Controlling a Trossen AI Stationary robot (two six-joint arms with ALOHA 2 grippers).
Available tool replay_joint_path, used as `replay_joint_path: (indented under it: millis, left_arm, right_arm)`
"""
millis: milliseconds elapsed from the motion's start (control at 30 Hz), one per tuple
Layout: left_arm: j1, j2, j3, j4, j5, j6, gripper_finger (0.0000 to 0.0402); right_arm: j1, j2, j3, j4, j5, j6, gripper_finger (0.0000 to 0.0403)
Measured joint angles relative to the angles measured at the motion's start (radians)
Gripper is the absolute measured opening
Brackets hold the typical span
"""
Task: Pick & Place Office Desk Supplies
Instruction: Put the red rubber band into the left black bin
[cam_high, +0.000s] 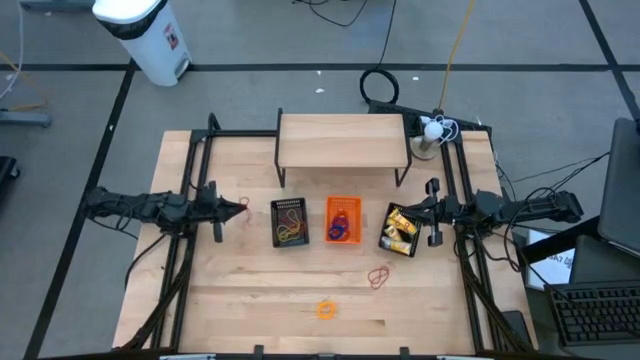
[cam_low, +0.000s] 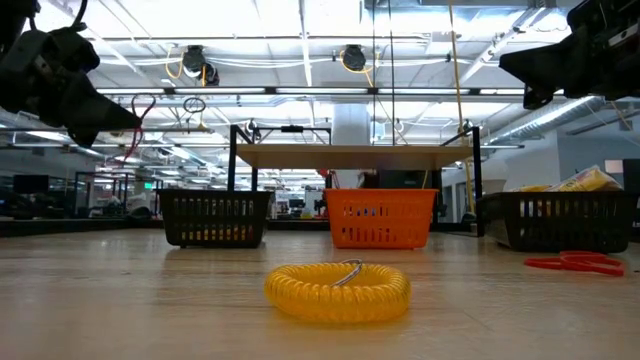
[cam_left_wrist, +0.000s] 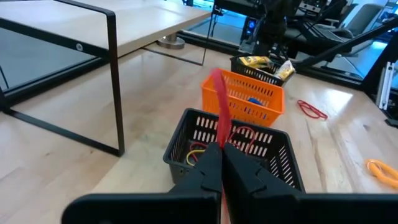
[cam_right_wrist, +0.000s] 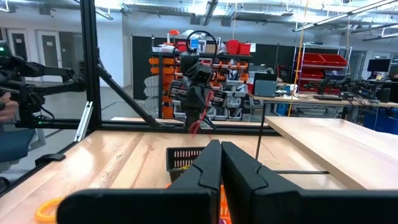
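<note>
A pale wooden bench with a black metal frame stands on a grey concrete floor marked with dark lines. At its far edge sits a small wooden shelf on thin black legs. A white waste bin stands on the floor beyond the bench, near a coiled black cable. The ceiling is open, with long strip lights and exposed ducts. Red storage bins on racks line the far side of the room.

Two black mesh trays flank an orange tray.
</note>
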Motion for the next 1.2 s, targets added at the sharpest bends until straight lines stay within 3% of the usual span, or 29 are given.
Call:
replay_joint_path:
  millis: [700,867,1000,1200]
  left_arm:
    - [0.0,0.0,0.0,0.0,0.002,0.004,0.0]
    - [0.0,0.017,0.004,0.101,0.003,-0.098,0.0]
    - [-0.001,0.123,0.041,0.2,0.04,-0.083,0.0]
    - [0.0,0.444,0.179,0.269,0.034,-0.056,0.0]
  right_arm:
    - [0.0,0.0,0.0,-0.008,0.0,-0.007,0.0004]
    - [0.0,0.0,0.0,-0.008,0.0,-0.029,0.0002]
    - [0.0,0.0,0.0,0.003,0.0,-0.029,0.0003]
    - [0.0,0.0,0.0,0.008,0.0,-0.029,0.0004]
